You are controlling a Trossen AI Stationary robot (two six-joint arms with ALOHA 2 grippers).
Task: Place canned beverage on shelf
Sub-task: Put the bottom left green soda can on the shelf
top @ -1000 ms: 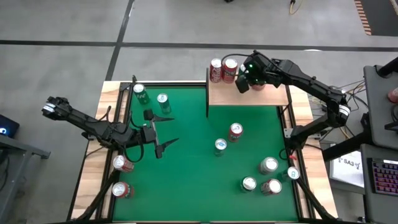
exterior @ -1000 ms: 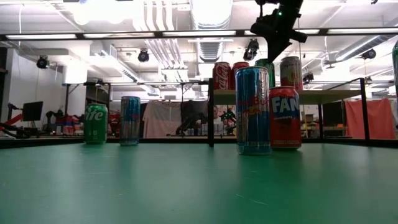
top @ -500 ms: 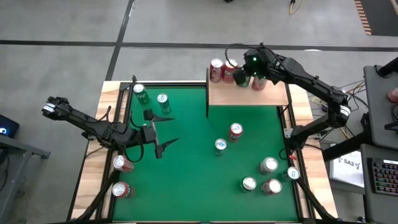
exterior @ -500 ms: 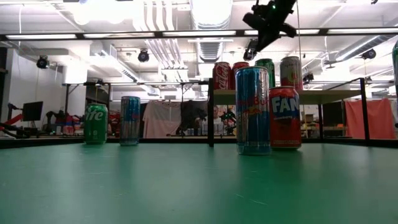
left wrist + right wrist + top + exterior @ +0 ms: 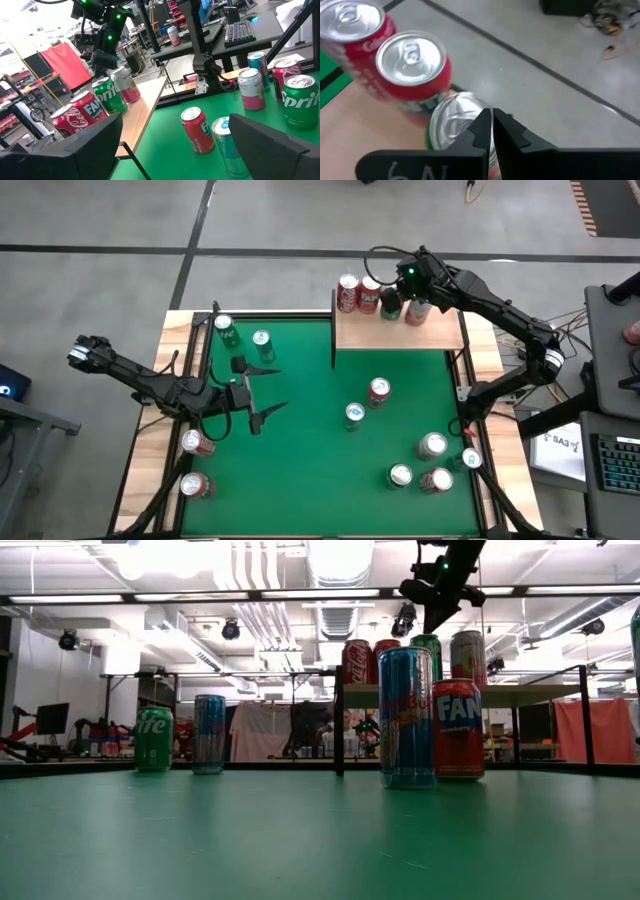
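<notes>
Standing in a row along the far edge of the shelf (image 5: pixel 400 332) are four cans: two red cans (image 5: pixel 359 293) at the left, a green can (image 5: pixel 390 304) next, and a pink-and-silver can (image 5: pixel 418 310) at the right. Above the green can hovers the right gripper (image 5: pixel 492 125), its fingers pinched together on nothing, their tips over the can's silver lid. Well apart at the left of the green table (image 5: pixel 300 460), the left gripper (image 5: pixel 262 388) waits with its fingers spread wide and empty, while other cans (image 5: pixel 430 462) stand scattered on the felt.
</notes>
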